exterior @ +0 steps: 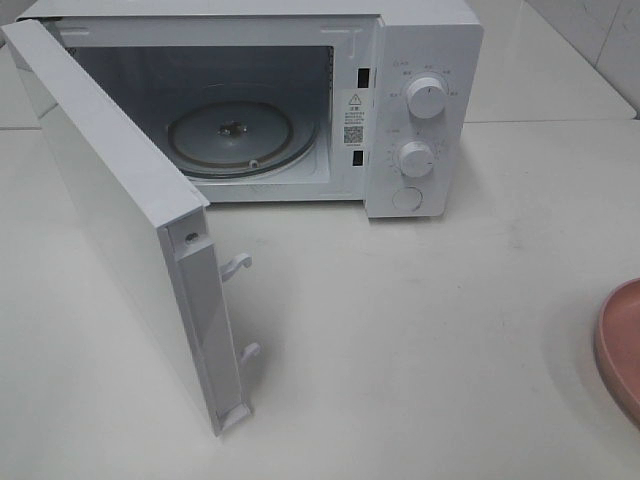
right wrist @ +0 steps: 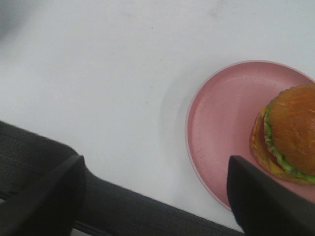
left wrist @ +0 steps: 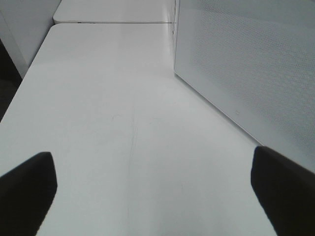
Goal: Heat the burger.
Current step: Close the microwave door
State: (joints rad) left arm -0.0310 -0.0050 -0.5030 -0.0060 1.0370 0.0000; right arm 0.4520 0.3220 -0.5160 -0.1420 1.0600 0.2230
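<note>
A white table (exterior: 420,340) fills the near ground, smooth and matte with faint scuffs and a thin hairline scratch showing in the left wrist view. At its right edge a round pink plate (exterior: 622,345) pokes into the high view; in the right wrist view the burger (right wrist: 290,135) sits on the plate, off toward one side of it rather than at its centre. The right end effector (right wrist: 155,196) hangs above the table just beside the plate, its fingers spread wide and holding nothing. The left end effector (left wrist: 152,189) hovers over bare table next to the microwave door (exterior: 130,230), its fingers (left wrist: 27,189) set as wide apart as they go and empty. The door stands swung fully open toward the front left. Behind it the white microwave (exterior: 425,110) shows its cavity with the glass turntable (exterior: 240,135) inside. Beyond, a second white tabletop (left wrist: 113,12) butts against the first, with pale tiled wall (exterior: 590,30) at the far right.
</note>
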